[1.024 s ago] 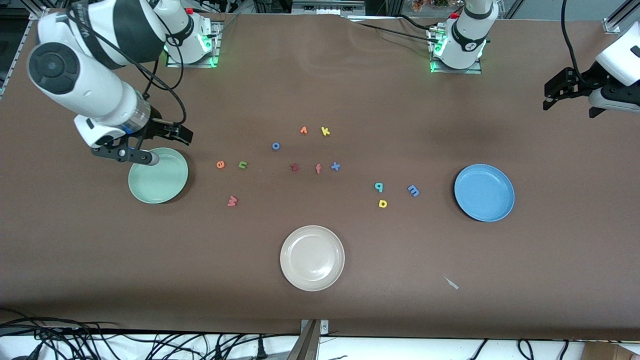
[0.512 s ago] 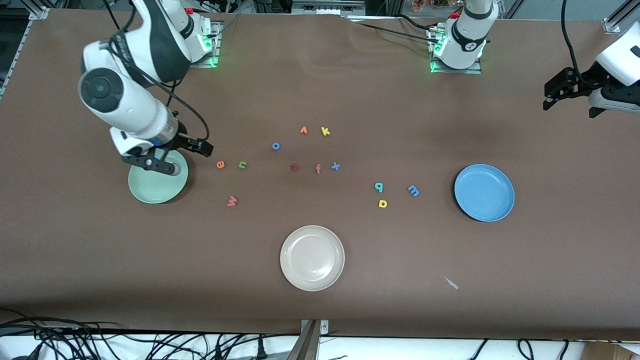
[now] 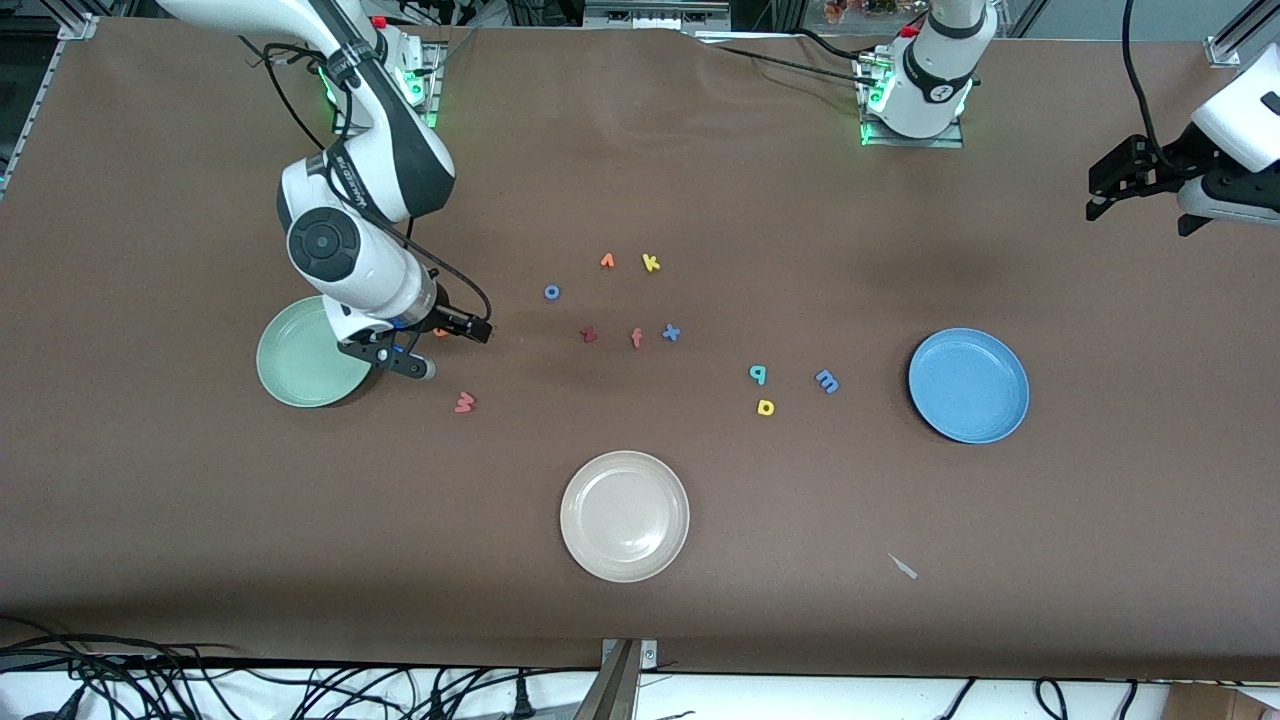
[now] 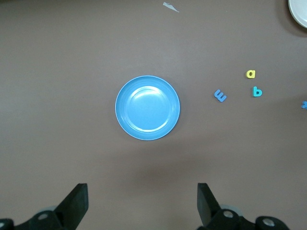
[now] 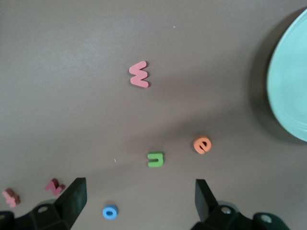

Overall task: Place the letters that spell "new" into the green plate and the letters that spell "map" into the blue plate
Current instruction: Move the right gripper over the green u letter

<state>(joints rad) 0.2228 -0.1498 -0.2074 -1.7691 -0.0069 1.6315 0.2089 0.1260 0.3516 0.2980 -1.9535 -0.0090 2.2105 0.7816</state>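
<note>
I have the right gripper up over the table just beside the round pale mint-green plate, above the spot where the small orange foam e and the green foam n lie side by side. Its jaws stand wide with nothing between them. In the front view the arm covers the n and most of the e; my right wrist view shows both plainly, apart from each other and off the plate. The pinkish-red foam w lies nearer the front camera than those two, also on bare table. The green plate holds no letters.

The left gripper waits in the air at the left arm's end of the table, jaws wide and holding nothing. The round medium-blue plate has nothing in it. The blue foam m lies near it on the table, the teal foam p a little further toward the right arm's end, and the yellow rounded foam a just beside the p, nearer the front camera.
</note>
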